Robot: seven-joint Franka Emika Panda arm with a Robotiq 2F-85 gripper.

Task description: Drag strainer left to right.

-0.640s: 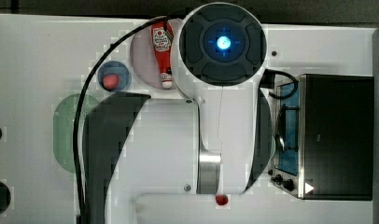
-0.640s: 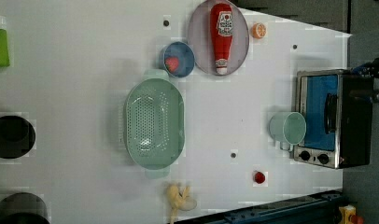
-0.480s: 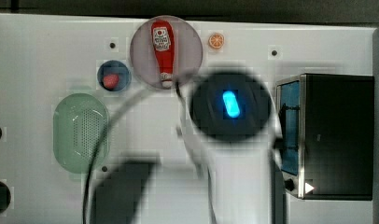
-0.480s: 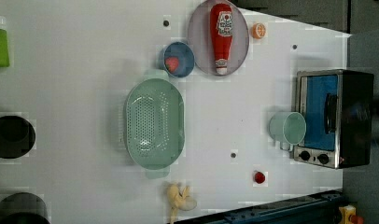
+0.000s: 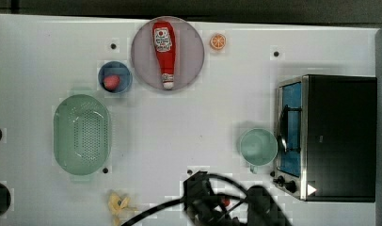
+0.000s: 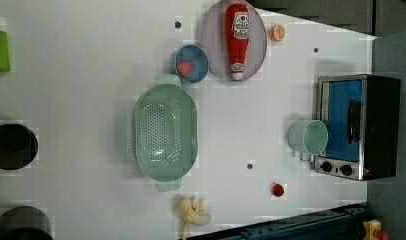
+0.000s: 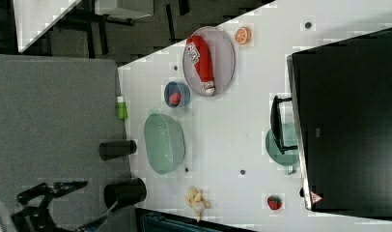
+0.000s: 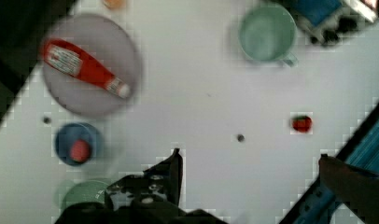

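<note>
In the top view the strainer (image 5: 81, 134) sits at the far left of the counter (image 5: 189, 122), its long axis running up and down, untouched. Just above it is the blue bowl (image 5: 115, 77) with a red piece inside, then the plate (image 5: 189, 42) carrying the ketchup bottle (image 5: 164, 51). Further right stand the mint cup (image 5: 258, 146) and the toaster oven (image 5: 332, 136). My gripper (image 8: 248, 163) hangs high over the counter's near edge with its fingers (image 8: 171, 170) spread wide, holding nothing. I judge the main risk to be a shallow hook on the rim: the light plastic could tip or slip free mid-drag. A straight pull rightward also heads toward the cup, so I could knock it into the oven door.
</note>
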